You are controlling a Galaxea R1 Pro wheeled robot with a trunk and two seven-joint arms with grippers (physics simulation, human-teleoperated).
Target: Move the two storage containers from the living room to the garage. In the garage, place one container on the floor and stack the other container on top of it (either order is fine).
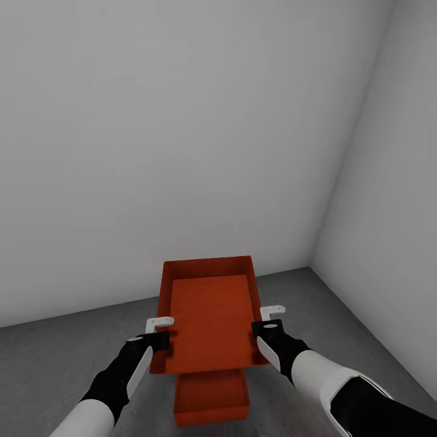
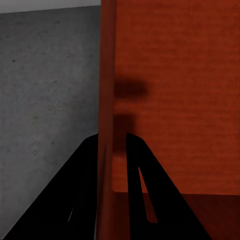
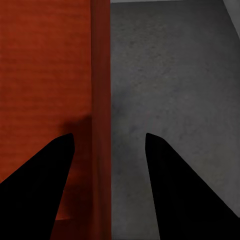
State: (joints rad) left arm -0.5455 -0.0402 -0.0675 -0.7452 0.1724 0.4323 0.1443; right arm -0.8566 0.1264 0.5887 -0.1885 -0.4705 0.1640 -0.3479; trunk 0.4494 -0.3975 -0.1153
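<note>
One orange-red storage container [image 1: 209, 315] hangs in the air in front of me in the garage, level and open side up. My left gripper [image 1: 159, 331] is shut on its left wall [image 2: 106, 100]. My right gripper [image 1: 271, 320] stands open, its fingers straddling the right wall [image 3: 100, 75] without pinching it. The other storage container [image 1: 212, 397] sits on the dark grey concrete floor [image 1: 60, 364], under the near end of the raised one; just its near part shows.
Plain grey-white walls [image 1: 182, 152] meet in a corner at the right [image 1: 340, 182], a short way beyond the containers. Bare concrete [image 3: 170, 75] lies on both sides of the bins.
</note>
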